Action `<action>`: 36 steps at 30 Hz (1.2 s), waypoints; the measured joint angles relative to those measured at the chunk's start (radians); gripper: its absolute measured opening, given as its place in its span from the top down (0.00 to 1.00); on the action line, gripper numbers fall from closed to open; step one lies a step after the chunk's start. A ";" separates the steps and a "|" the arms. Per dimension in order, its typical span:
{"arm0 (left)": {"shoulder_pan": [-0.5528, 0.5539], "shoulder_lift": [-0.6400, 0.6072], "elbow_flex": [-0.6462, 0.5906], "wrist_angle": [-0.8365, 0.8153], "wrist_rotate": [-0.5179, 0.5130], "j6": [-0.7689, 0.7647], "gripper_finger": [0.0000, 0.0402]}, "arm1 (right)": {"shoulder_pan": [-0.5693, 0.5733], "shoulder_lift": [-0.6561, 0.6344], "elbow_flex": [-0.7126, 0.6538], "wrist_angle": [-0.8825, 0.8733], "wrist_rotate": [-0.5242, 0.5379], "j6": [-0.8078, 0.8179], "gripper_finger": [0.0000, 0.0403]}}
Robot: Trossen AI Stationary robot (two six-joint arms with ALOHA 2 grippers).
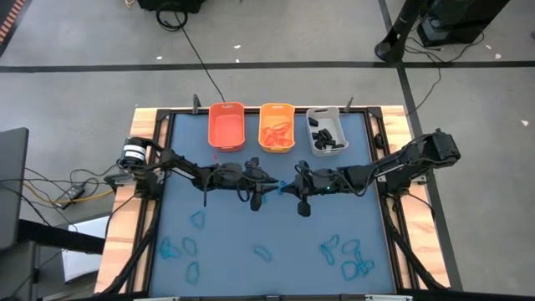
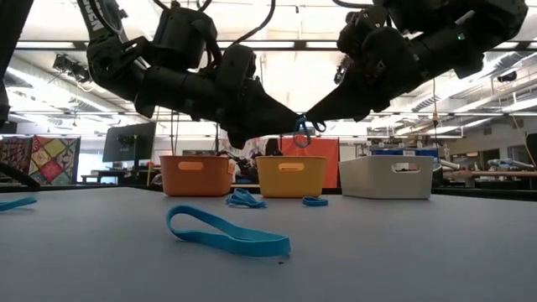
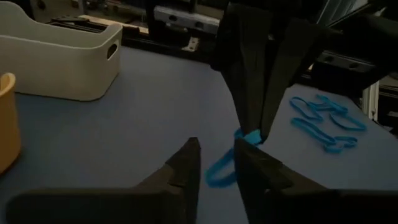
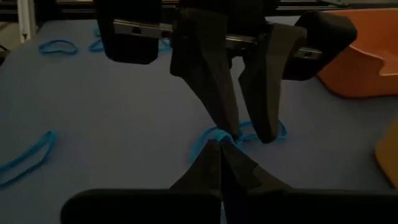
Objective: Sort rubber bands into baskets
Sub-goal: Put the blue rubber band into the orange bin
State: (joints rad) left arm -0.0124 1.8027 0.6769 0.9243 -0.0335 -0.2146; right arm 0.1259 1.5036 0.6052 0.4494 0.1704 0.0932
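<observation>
My right gripper (image 1: 291,186) is shut on a blue rubber band (image 3: 219,171) above the middle of the table, high off the mat in the low view (image 2: 304,129). My left gripper (image 1: 269,186) faces it, open. Its two fingers stand on either side of the band's free loop (image 4: 249,133); I cannot tell whether they touch it. At the far edge stand the orange basket (image 1: 226,125), the yellow-orange basket (image 1: 277,127) with orange bands in it, and the grey-white basket (image 1: 327,131) with black bands in it. My right gripper pinches one end of the blue band (image 3: 250,136) between its two fingertips. The fingers come slanting down from the table's right side. The rest of the loop hangs slack below them toward my left gripper, clear of the table.
Several blue bands lie loose on the blue mat: at the near left (image 1: 171,248), near the middle (image 1: 263,252) and in a cluster at the near right (image 1: 347,255). One lies close to the low camera (image 2: 226,233). Wooden rails edge the table's sides.
</observation>
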 joint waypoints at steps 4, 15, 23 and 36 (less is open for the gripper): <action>0.009 0.000 0.000 -0.003 0.056 0.002 0.88 | 0.011 0.000 0.000 0.008 0.032 -0.020 0.99; 0.017 0.000 0.000 -0.044 0.090 0.053 0.86 | 0.018 0.000 0.000 0.014 0.147 0.015 0.99; 0.017 -0.001 0.000 -0.079 0.053 0.074 0.59 | 0.026 -0.001 0.000 0.012 0.149 0.029 0.99; 0.017 -0.001 0.000 -0.086 -0.001 0.050 0.84 | 0.030 -0.002 0.000 0.014 0.143 0.014 0.99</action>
State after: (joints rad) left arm 0.0048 1.8019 0.6769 0.8387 -0.0341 -0.1642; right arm 0.1556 1.5021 0.6048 0.4629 0.3130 0.1068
